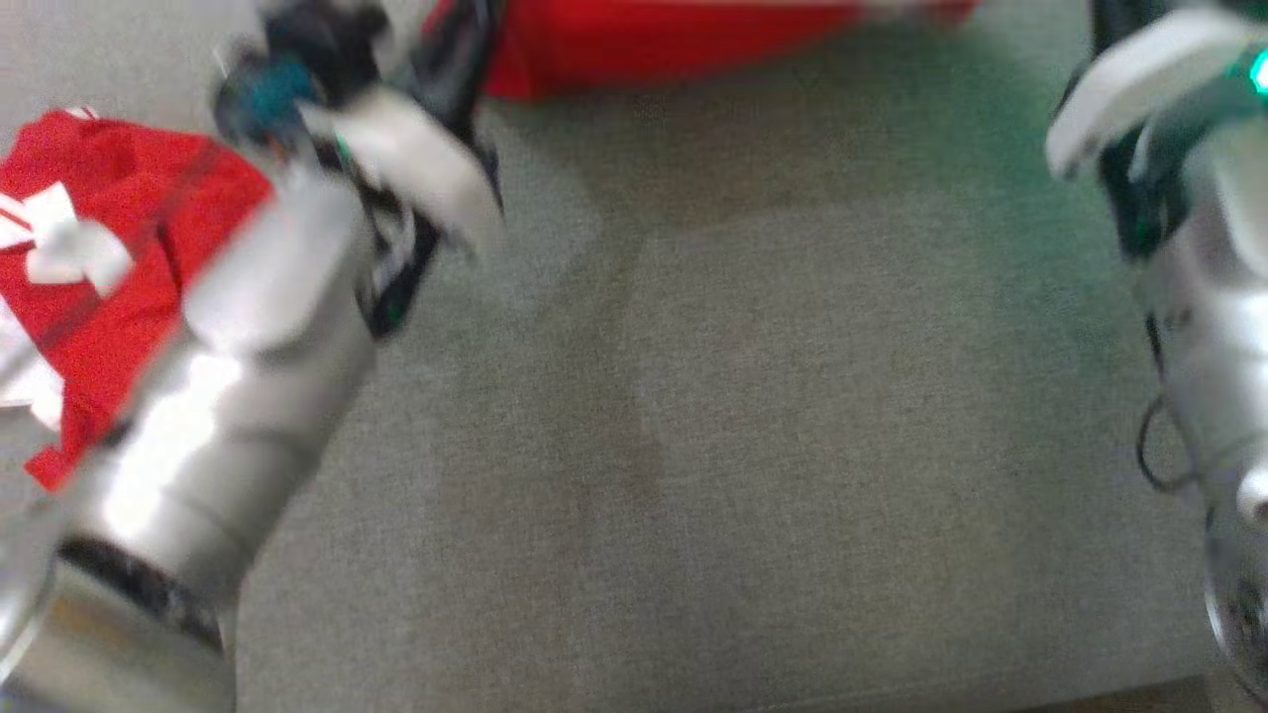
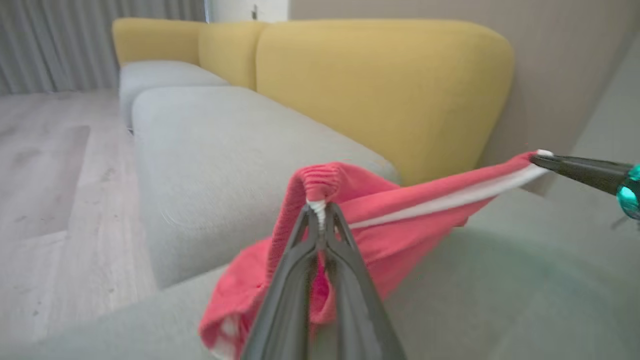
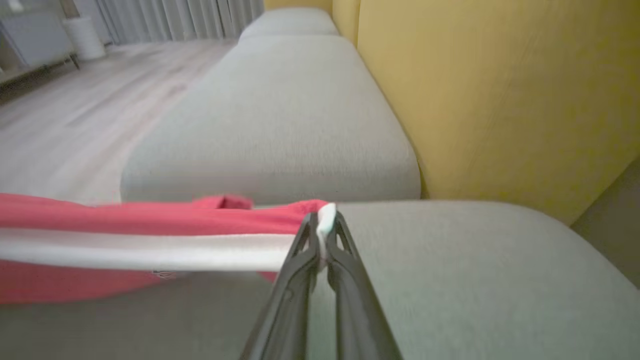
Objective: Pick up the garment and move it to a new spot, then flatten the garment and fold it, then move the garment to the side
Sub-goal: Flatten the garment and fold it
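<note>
While left claw (image 2: 320, 207) and right claw (image 3: 324, 218) clench its ends, white-striped red garment (image 2: 385, 235), stretched taut

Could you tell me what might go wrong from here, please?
1. The left gripper and right gripper each pinch just an edge of the garment, stretched taut; it may slip out.
2. Slack cloth hanging below the left gripper could bunch on the seat when lowered.

The garment (image 2: 400, 212) is soft, matt red knit cloth with a smooth white stripe and a ribbed waistband. The sofa seat (image 1: 792, 396) is coarse grey weave, its backrest (image 2: 380, 90) a finer yellow cloth. At nine o'clock the floor (image 2: 55, 165) is pale wood. The fingers (image 2: 290, 300) of the left hand (image 2: 320, 209) look like matt dark plastic.
</note>
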Controlling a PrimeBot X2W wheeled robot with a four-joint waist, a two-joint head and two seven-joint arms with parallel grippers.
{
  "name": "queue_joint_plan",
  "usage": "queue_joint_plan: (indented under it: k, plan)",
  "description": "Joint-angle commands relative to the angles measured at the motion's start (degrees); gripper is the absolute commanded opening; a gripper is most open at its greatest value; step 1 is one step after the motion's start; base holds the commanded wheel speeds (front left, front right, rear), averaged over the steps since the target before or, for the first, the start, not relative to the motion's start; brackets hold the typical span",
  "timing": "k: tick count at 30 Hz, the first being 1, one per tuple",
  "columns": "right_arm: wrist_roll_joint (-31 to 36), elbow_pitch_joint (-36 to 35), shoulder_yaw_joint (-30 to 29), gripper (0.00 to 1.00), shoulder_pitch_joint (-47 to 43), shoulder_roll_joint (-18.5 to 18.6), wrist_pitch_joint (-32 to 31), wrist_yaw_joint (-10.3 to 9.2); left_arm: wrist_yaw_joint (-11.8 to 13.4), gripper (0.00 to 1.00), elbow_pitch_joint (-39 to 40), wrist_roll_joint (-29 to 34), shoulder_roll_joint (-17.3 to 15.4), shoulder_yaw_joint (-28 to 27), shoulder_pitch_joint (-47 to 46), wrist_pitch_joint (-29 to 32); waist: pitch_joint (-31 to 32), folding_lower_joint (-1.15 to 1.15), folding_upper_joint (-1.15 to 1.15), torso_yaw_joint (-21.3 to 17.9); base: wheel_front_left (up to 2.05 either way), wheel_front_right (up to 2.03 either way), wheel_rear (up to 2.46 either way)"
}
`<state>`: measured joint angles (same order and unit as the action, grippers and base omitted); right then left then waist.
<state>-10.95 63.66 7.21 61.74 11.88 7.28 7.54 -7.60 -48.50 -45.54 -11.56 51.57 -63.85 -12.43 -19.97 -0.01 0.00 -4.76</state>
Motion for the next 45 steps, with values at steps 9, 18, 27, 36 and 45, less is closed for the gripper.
queue_joint_plan:
  k: [9,18,27,36,45]
  plan:
    - [-13.7,-4.4,15.1,0.00,-10.9,7.6,-13.2,-0.05,0.1,0.00,7.5,-4.3,-5.6,7.3,12.0,0.0,6.8,0.01,0.00,0.2,0.00,0.00,0.00]
    - [-26.8,-13.4,21.9,0.00,-21.0,16.4,-22.2,-0.05,1.8,0.00,11.4,-4.0,-5.8,10.0,19.5,-0.4,13.4,0.01,0.00,0.0,0.00,0.00,0.00]
    - [-32.1,-18.7,20.8,0.00,-28.3,21.5,-26.8,-0.05,5.9,0.00,22.3,-4.9,-7.1,12.7,28.5,1.5,17.9,0.01,0.00,-1.3,0.00,0.00,0.00]
    - [-31.1,-25.4,13.7,0.00,-32.3,23.8,-25.8,-0.05,11.1,0.00,34.4,-4.8,-8.8,13.2,31.3,3.7,16.4,0.01,0.00,-0.4,0.00,0.00,0.00]
    - [-22.2,-29.2,4.8,0.00,-26.6,19.1,-23.1,-0.05,12.6,0.00,37.8,-5.1,-9.7,10.3,27.0,4.7,11.5,0.01,0.00,3.2,0.00,0.00,0.00]
